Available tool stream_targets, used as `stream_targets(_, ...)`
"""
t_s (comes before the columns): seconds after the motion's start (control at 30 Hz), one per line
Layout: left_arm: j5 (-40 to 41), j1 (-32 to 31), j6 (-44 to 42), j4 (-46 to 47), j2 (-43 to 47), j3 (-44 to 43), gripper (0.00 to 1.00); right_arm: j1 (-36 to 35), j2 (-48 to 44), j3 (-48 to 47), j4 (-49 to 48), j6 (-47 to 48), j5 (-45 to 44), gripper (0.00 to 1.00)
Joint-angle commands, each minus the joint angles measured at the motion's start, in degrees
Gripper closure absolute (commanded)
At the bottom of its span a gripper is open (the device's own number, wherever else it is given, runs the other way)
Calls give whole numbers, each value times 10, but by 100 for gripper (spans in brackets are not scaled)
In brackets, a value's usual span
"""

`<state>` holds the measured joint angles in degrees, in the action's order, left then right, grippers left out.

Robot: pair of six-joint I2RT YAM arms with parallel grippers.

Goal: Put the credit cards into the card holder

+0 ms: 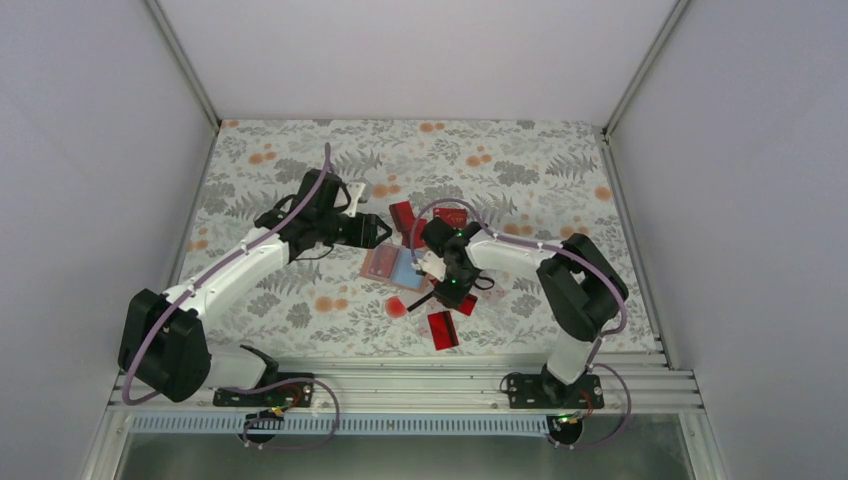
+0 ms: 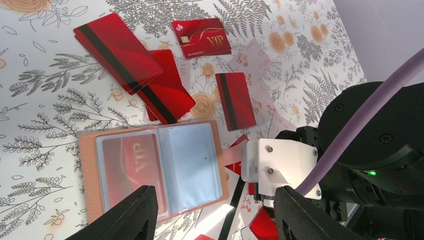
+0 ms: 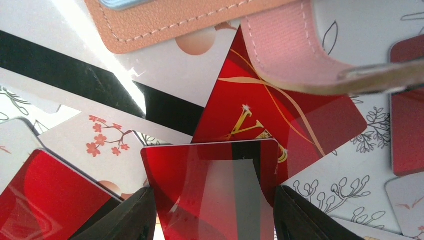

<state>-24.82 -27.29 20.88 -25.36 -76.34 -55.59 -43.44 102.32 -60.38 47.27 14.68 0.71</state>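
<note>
Floral tablecloth [image 1: 520, 160] strewn with credit cards [image 2: 201, 37] — right gripper [image 3: 212, 200] straddles one red card [image 3: 210, 170] (at its side edges) — left gripper [image 2: 215, 192] hangs spread, empty, over the open card holder [image 2: 87, 170].

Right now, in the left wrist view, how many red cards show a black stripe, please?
3 striped cards: one top left, one partly beneath it, one just above the card holder's right corner. Others may be hidden under overlapping cards.
</note>
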Motion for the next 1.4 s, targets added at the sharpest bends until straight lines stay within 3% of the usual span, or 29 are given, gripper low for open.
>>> stream_targets(0.0, 2, -2, 6, 7, 4, -12, 41, 22, 31, 34, -34, -5, -73, 46)
stream_targets(0.63, 3, -16, 24, 10, 12, -11, 41, 22, -63, -15, 32, -29, -95, 46)
stream_targets(0.77, 3, -19, 25, 5, 9, -17, 41, 21, -93, -40, 60, -67, -65, 39)
stream_targets(0.87, 2, -21, 22, 6, 8, -19, 41, -24, -121, -71, 78, -84, -87, 32)
stream_targets(0.93, 2, -21, 18, 6, 5, -20, 41, -28, -123, -120, 88, -116, -105, 28)
stream_targets(1.03, 3, -20, 11, 1, -1, -28, 41, -16, -79, -239, 132, -179, -58, 23)
stream_targets(1.1, 4, -21, 9, -2, -2, -32, 41, -9, -45, -299, 142, -232, -35, 4)
stream_targets(1.13, 6, -21, 7, -4, -1, -33, 41, -5, -43, -314, 134, -266, -28, 1)
stream_targets(1.37, 5, -21, 1, -7, 15, -18, 41, 52, -155, -201, 20, -350, 36, 1)
